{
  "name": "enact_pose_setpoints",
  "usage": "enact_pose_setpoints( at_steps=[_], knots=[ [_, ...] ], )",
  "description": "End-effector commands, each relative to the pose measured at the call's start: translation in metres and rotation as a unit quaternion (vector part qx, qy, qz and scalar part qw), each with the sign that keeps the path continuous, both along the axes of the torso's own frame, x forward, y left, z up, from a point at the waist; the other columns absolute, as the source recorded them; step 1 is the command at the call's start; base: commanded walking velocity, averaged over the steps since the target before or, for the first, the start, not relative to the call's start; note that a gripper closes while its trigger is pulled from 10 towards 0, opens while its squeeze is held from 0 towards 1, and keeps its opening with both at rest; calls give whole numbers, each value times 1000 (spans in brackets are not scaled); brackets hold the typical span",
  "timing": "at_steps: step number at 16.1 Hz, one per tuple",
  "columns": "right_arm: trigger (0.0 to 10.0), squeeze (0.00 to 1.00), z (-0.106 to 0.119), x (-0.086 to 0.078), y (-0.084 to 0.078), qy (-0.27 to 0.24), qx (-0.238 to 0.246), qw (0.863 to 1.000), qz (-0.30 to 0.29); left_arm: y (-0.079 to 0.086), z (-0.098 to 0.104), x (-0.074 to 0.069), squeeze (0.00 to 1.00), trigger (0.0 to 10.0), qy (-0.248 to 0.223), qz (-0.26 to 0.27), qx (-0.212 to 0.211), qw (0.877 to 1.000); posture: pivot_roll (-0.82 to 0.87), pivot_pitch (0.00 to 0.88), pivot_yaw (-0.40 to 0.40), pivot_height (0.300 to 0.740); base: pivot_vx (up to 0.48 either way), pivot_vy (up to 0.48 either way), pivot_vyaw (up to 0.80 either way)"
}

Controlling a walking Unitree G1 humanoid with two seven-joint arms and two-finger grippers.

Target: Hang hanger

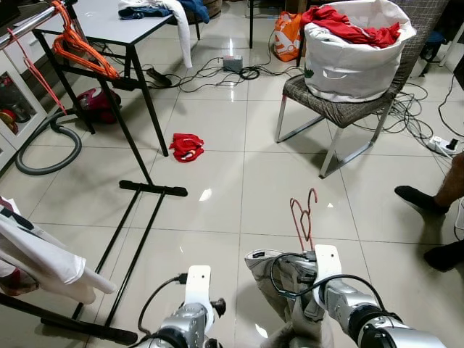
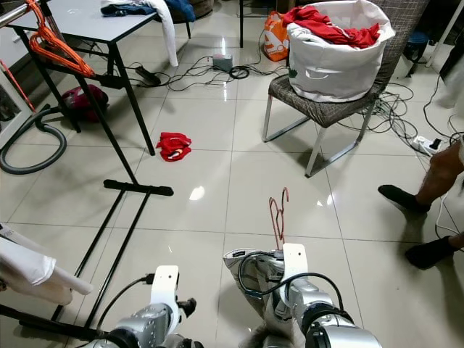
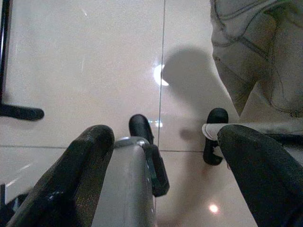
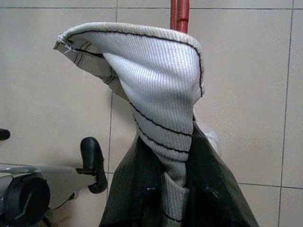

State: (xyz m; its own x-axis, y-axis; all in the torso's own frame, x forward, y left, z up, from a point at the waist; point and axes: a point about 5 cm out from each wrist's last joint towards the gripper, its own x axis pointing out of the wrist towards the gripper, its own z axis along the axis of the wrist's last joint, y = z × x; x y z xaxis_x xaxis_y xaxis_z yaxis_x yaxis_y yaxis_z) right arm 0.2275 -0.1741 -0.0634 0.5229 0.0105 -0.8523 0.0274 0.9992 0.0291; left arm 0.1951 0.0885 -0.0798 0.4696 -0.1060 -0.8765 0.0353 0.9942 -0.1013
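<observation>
Low in the head views, the right gripper (image 1: 313, 255) is seen raised in front of the robot, its silver forearm angled forward, and its fingers (image 4: 142, 189) are closed on a grey ribbed garment (image 4: 151, 104) together with the red hanger (image 1: 304, 216). The hanger's hook is held pointing up and away from the robot, above the glossy tiled floor (image 1: 239, 188), and the garment is draped over the hanger and bunched between the fingers. The left gripper (image 3: 165, 156) is held lower, on the rack's side of the hanger, with its fingers spread wide and nothing between them; tile, part of the garment and part of the rack are seen past them. The black clothes rack (image 1: 138, 181) is found to the left of the hanger, its base bar lying on the floor and orange hangers (image 1: 80, 43) carried on its rail. Beyond the hanger, a chair (image 1: 341, 109) bearing a white laundry bag (image 1: 355, 58) of red clothes is seen, and a red cloth (image 1: 186, 146) lies on the floor between rack and chair. A person's feet (image 1: 420, 199) are seen to the right of the hanger.
</observation>
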Motion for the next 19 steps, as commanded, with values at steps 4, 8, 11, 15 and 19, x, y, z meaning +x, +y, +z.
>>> enact_pose_setpoints(
  at_steps=[4, 8, 11, 15, 19],
  knots=[
    [10000, 0, 9, 13, 4, -30, 2, 1000, 8, 2, 0, 0, 0, 10000, 6, -31, 17, 999, -68, 0, 84, 740, 0, 0, 0],
    [10000, 0, 10, 16, 2, -33, -1, 999, 8, 1, 0, 1, 0, 10000, 4, -29, 19, 999, -71, 0, 81, 740, 0, 0, 0],
    [10000, 0, 13, 19, 1, -40, -5, 999, 4, -1, 1, 3, 0, 10000, 0, -38, 19, 999, -77, 0, 86, 740, 0, 0, 0],
    [10000, 0, 16, 24, 3, -53, -7, 999, 1, -3, 3, 5, 0, 10000, -3, -64, 30, 997, -92, 0, 98, 740, 0, 0, 0],
    [10000, 0, 18, 27, 2, -60, -6, 998, -8, -3, 4, 8, 0, 10000, -7, -78, 37, 996, -93, 0, 103, 740, 0, 0, 0]
  ],
)
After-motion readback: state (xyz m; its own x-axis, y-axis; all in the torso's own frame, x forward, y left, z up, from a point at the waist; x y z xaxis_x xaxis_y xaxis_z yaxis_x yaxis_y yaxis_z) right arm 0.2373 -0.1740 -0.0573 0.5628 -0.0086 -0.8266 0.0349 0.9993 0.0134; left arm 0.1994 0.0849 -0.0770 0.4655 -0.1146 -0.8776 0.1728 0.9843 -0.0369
